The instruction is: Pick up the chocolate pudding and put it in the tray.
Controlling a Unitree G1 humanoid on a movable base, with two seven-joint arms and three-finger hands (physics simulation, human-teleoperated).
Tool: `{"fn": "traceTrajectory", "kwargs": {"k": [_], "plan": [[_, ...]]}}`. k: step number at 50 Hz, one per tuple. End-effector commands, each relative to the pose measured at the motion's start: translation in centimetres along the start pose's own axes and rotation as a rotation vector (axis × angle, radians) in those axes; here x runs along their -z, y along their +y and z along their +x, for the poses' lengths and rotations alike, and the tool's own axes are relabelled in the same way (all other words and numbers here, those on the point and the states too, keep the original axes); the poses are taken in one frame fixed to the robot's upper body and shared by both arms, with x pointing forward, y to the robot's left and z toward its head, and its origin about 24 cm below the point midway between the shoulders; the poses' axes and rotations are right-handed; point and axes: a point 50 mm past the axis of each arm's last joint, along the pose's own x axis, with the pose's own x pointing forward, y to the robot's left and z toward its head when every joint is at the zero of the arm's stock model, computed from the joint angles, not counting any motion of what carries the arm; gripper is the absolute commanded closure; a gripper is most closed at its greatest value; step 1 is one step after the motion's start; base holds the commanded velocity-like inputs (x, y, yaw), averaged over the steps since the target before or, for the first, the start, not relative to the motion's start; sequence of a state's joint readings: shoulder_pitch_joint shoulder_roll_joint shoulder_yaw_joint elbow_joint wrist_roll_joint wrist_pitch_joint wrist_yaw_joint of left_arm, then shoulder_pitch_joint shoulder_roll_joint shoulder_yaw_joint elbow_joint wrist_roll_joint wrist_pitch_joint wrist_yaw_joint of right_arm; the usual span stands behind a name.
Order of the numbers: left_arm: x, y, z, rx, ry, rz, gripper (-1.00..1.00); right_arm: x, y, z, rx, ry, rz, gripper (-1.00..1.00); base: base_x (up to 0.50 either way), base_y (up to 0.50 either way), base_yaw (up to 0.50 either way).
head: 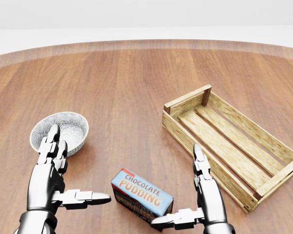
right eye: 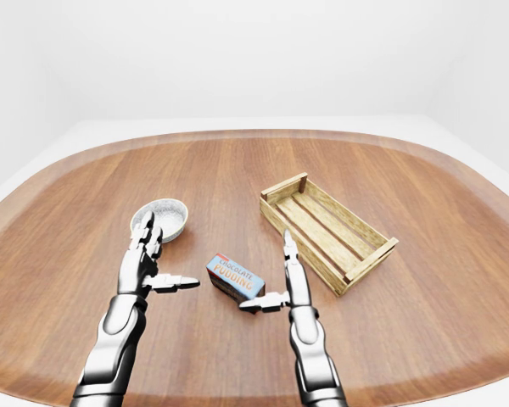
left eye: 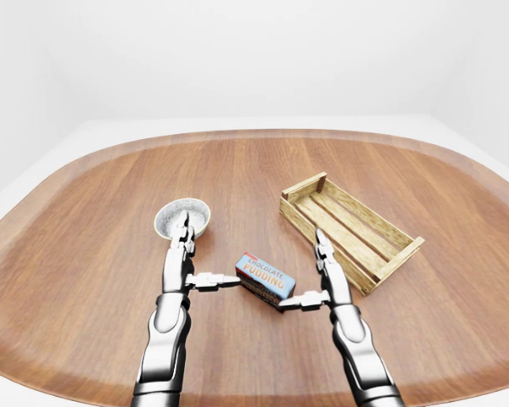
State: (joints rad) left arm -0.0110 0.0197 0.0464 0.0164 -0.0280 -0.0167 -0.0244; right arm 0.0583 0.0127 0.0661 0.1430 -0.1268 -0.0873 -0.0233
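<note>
A broad wooden table (left eye: pixel 254 170) with rounded corners and a slightly raised lip fills the eye views, its grain running from 6 toward 12 o'clock; beyond its far rim stand plain white walls and a pale floor (nothing else shows in the room).

The chocolate pudding box (head: pixel 142 195) lies flat on the table at about 6 o'clock in the head view, label up, one short end angled toward 10 o'clock. The wooden slatted tray (head: pixel 230 144) rests at about 3 o'clock, long axis running from 11 to 4 o'clock, just beside the box but apart from it. A small patterned bowl (head: pixel 71 127) sits at 9 o'clock.

The left hand (head: pixel 63 178) is spread wide: two fingers point up toward 12 o'clock with their tips over the bowl's near rim, while the thumb reaches toward 3 o'clock and ends just short of the box. The right hand (head: pixel 198 195) is likewise spread, fingers pointing toward 12 o'clock alongside the tray's near long wall, thumb reaching toward 9 o'clock with its tip at the box's lower right corner; whether it touches I cannot tell. Neither hand holds anything.

Bare wood lies wide toward 12 o'clock and out toward 9 o'clock past the bowl. The tray's right corner sits well inside the table's right rim in the left-eye view.
</note>
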Motion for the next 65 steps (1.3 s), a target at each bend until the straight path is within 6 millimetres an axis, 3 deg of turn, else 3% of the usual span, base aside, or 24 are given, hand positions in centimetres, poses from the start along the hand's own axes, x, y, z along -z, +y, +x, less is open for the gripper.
{"fn": "traceTrajectory", "kwargs": {"k": [1, 19, 65], "plan": [[0.0, -0.1, 0.0, 0.007, 0.004, -0.001, -1.0, 1.6, 0.3, 0.0, -0.006, 0.069, -0.02, -1.0, 0.0, 0.0, 0.0], [0.0, -0.1, 0.0, 0.007, 0.003, 0.0, -1.0, 3.7, 0.7, -0.2, -0.016, 0.162, -0.064, -1.0, 0.0, 0.0, 0.0], [0.0, -0.1, 0.0, 0.007, 0.003, 0.0, -1.0, 4.7, 2.2, -0.9, -0.052, 0.199, -0.115, -1.0, 0.0, 0.0, 0.0]]}}
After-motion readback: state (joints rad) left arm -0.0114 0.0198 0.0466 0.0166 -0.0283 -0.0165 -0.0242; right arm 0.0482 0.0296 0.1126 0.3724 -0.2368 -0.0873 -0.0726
